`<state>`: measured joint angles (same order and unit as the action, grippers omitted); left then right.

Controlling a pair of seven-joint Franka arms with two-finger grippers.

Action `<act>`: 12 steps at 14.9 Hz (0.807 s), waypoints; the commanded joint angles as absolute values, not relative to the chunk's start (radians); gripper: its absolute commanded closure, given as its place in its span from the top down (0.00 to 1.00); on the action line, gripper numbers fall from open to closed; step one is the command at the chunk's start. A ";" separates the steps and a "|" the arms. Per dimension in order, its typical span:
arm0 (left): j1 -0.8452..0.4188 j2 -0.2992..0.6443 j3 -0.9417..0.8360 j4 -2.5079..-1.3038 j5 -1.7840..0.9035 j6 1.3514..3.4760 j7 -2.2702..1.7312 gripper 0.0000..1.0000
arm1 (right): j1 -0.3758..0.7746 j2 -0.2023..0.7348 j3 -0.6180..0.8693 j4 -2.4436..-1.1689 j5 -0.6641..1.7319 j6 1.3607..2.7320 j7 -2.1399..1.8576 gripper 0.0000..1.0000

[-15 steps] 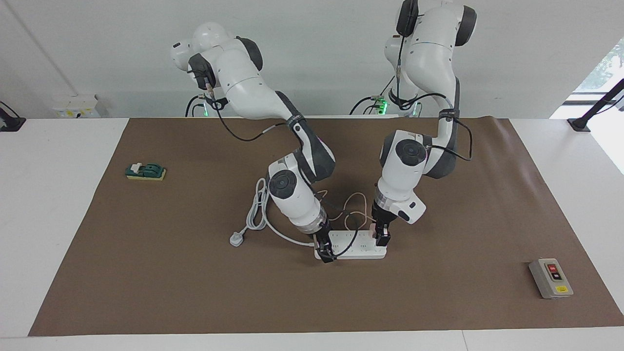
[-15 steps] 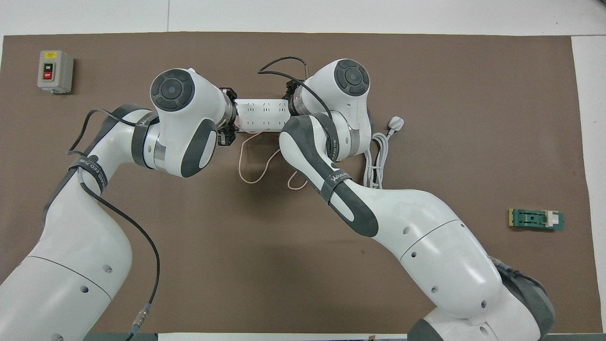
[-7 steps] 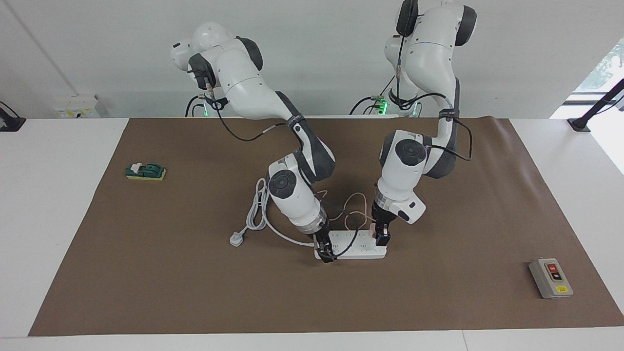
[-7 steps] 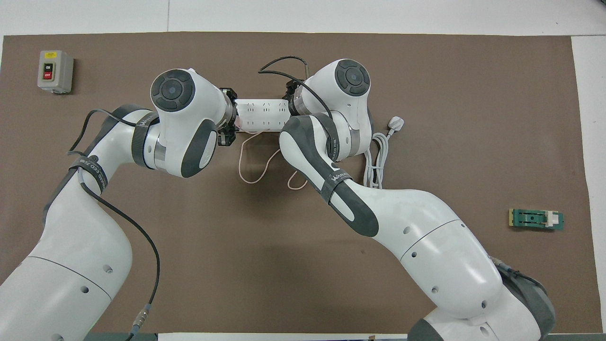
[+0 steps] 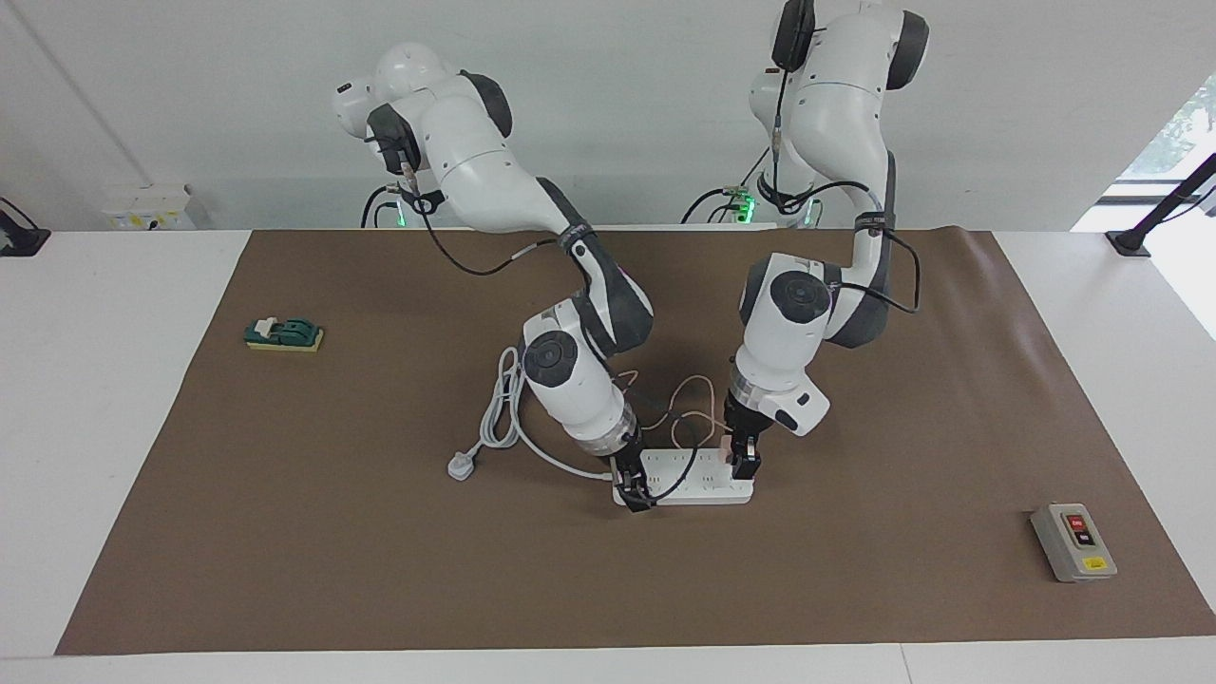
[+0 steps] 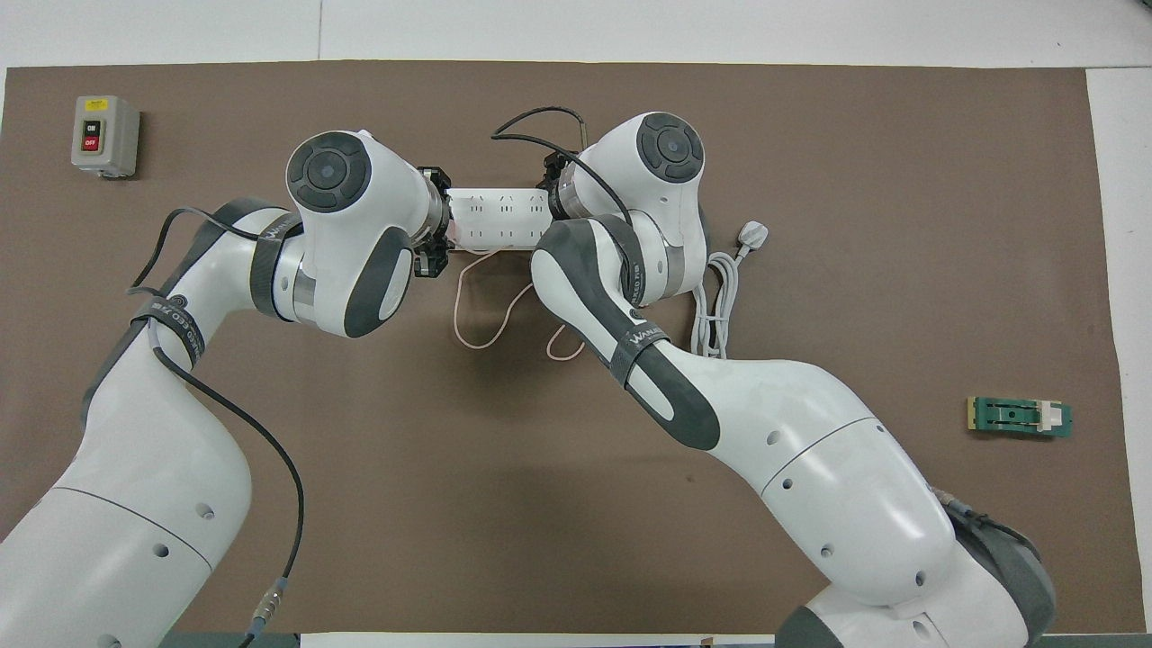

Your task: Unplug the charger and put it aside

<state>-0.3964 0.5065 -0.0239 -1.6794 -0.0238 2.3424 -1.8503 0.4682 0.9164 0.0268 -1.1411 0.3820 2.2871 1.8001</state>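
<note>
You have a white table with a brown mat spread over most of it, and both arms reach to the middle of that mat.

The right arm comes down from its base and bends to the end of the white power strip that lies toward its own end of the table. Its gripper, the right gripper, is down at that end of the strip, with the fingers set on either side of it; you can take it as clamped on the strip.

The left arm drops to the strip's other end. The left gripper stands upright over the charger, a small pale pink block seated in the strip at the end toward the left arm. The dark fingers sit right at the block, but you cannot tell from either view whether they are pressed shut on it.

In the overhead view the strip shows between the two wrists. The charger's thin pink cable loops over the mat on the side of the strip nearer the robots. The strip's white cord lies bundled near the right arm's wrist and ends in a white plug flat on the mat.

A grey switch box with red and black buttons sits well apart at the left arm's end of the mat. A small green part lies at the right arm's end.
</note>
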 commanded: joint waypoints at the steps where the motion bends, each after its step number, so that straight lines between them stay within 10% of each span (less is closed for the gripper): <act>1: -0.411 0.508 -0.014 -1.689 -0.014 2.367 -1.856 0.00 | 0.472 0.913 0.029 -1.160 0.413 2.303 1.759 0.67; 12: -0.351 0.471 -0.014 -1.554 -0.018 2.099 -1.793 0.00 | 0.472 0.913 0.029 -1.161 0.414 2.304 1.759 0.67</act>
